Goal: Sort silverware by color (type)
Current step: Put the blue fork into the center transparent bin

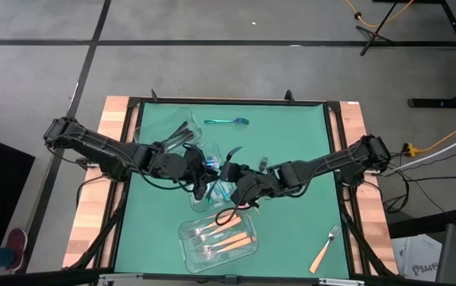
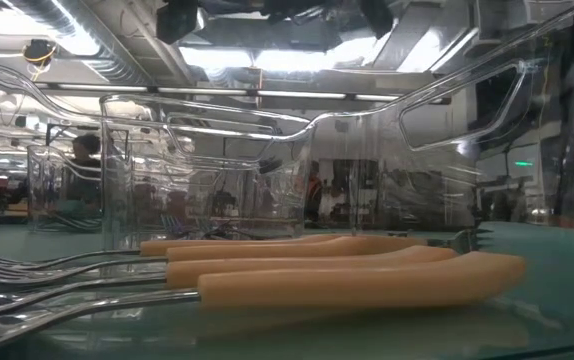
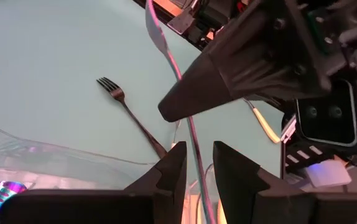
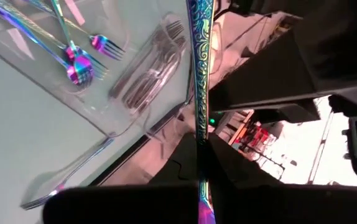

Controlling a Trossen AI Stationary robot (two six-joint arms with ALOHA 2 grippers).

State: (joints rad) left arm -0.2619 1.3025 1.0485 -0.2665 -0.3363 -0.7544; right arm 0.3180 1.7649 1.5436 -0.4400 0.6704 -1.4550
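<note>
My right gripper is shut on an iridescent utensil over the middle clear container, which holds more iridescent pieces. My left gripper faces it, narrowly open. The same utensil passes between its fingers; whether it touches them I cannot tell. Black utensils lie in the far-left container. Orange-handled forks lie in the near container. Loose on the mat lie a teal fork, an orange-handled fork and a black fork. My right gripper pinches the iridescent utensil between its two fingers on the patterned flat handle. The handle runs on past the fingertips toward my left gripper. It is lifted clear of the mat; the utensil's blade-like end sticks out on the far side.
The three clear containers crowd the far left, middle and near part of the green mat. Both grippers stand tip to tip over them. Bare mat lies toward the far right and the near left. Wooden table edges frame the mat.
</note>
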